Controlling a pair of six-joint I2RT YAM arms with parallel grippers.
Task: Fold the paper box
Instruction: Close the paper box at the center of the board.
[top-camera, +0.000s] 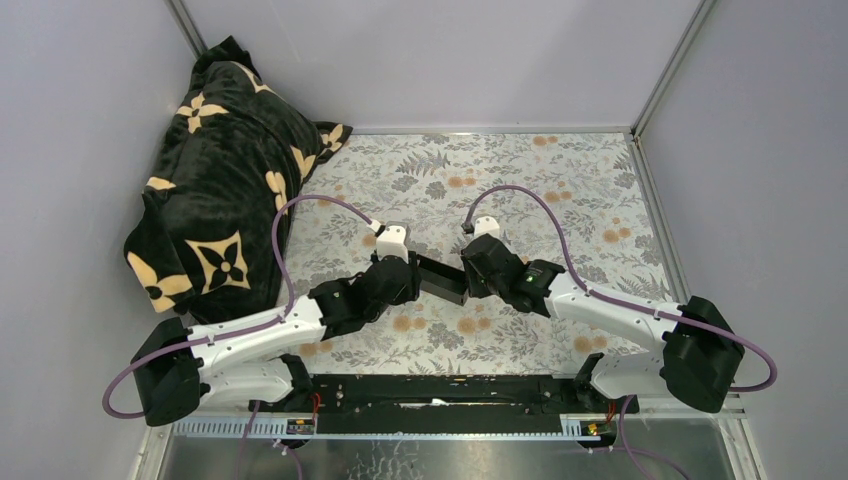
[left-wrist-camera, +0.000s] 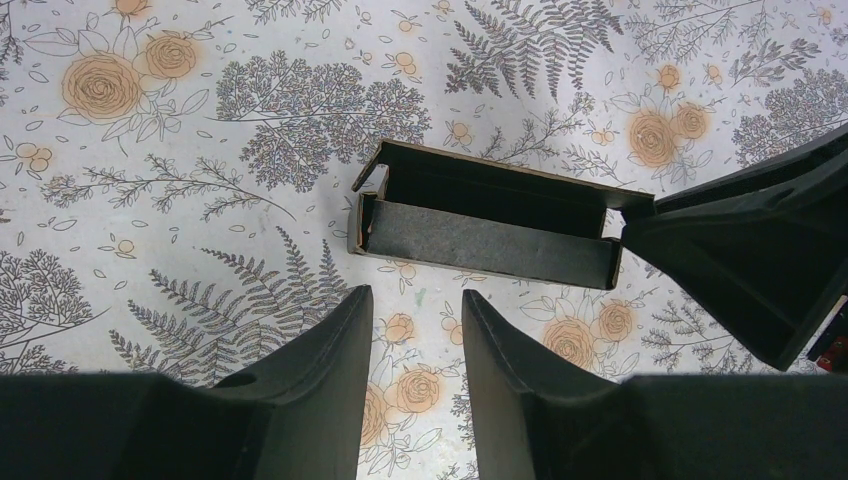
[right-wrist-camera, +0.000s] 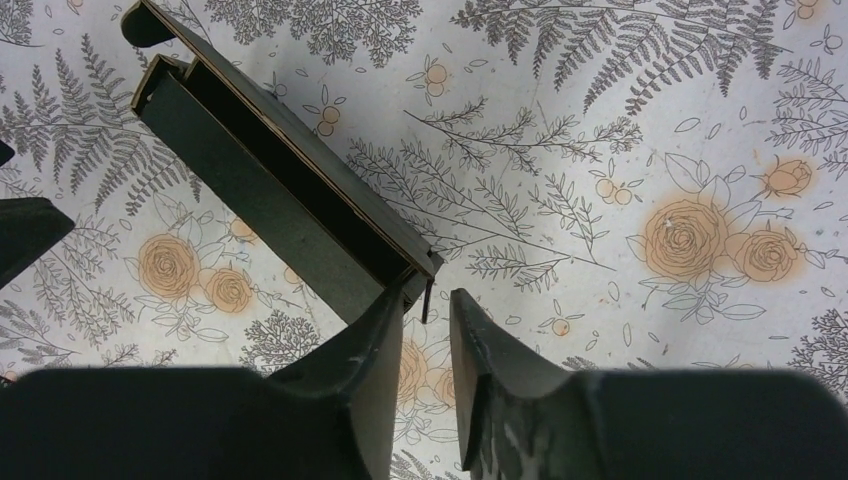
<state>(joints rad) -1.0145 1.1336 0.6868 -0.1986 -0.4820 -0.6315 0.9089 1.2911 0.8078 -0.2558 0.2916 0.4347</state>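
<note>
Left wrist: paper box (left-wrist-camera: 487, 240) matte black card, long rectangular trough.

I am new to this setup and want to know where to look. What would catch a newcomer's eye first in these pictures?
First comes the small black paper box, its top open, lying in the middle of the flowered tablecloth between the left hand and the right hand. Next comes the big black blanket with cream flowers, heaped in the far left corner.
</note>
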